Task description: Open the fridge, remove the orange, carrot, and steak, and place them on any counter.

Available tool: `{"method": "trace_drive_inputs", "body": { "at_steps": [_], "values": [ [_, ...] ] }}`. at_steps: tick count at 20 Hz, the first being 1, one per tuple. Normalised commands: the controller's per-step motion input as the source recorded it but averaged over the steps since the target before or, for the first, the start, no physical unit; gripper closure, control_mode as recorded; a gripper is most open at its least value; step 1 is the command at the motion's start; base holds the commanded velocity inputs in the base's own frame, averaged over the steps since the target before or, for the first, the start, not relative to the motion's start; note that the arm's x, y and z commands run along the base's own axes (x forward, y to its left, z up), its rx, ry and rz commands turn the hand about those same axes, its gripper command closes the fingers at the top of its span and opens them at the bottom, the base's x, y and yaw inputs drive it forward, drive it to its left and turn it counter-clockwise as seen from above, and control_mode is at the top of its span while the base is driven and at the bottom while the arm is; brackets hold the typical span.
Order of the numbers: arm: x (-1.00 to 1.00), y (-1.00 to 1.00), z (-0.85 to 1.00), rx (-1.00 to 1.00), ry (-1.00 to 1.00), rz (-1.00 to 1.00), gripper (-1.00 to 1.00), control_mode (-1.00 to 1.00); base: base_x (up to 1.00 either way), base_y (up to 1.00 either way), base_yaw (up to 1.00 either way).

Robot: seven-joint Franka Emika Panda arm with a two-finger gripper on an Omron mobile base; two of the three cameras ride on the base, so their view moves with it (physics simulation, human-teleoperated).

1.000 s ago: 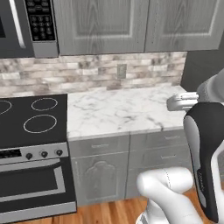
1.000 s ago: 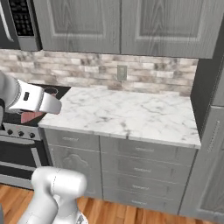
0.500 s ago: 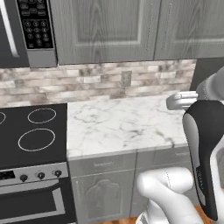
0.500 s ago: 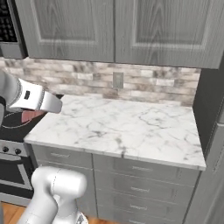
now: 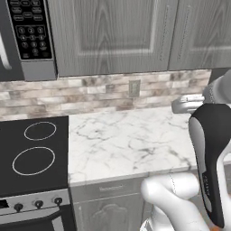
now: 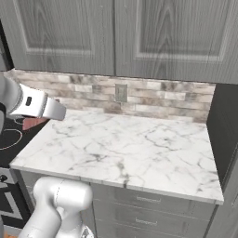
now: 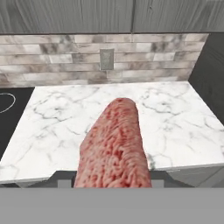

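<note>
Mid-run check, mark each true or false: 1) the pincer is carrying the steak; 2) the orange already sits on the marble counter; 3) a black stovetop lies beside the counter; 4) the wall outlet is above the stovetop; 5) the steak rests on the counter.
1) True: the flat pinkish-red steak juts out from the pincer.
2) False: the white marble-look counter carries no orange.
3) True: the black stovetop with ring burners adjoins it.
4) False: the grey wall outlet is on the brick backsplash above the counter.
5) False: it is held in the air.
</note>
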Motion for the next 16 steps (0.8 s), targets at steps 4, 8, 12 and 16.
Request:
{"method": "trace_drive_inputs", "body": {
  "at_steps": [4,8,12,16],
  "values": [
    [0.22,0.00,-0.47,0.00,0.17,0.00,1.00,-1.00,0.00,0.00,0.00],
    [0.30,0.00,-0.37,0.01,0.23,0.00,1.00,-1.00,0.00,0.00,0.00],
    [0.46,0.00,-0.32,0.00,0.13,0.02,1.00,-1.00,0.00,0.00,0.00],
    [0.52,0.00,-0.39,0.00,0.05,0.06,1.00,-1.00,0.00,0.00,0.00]
  ]
}}
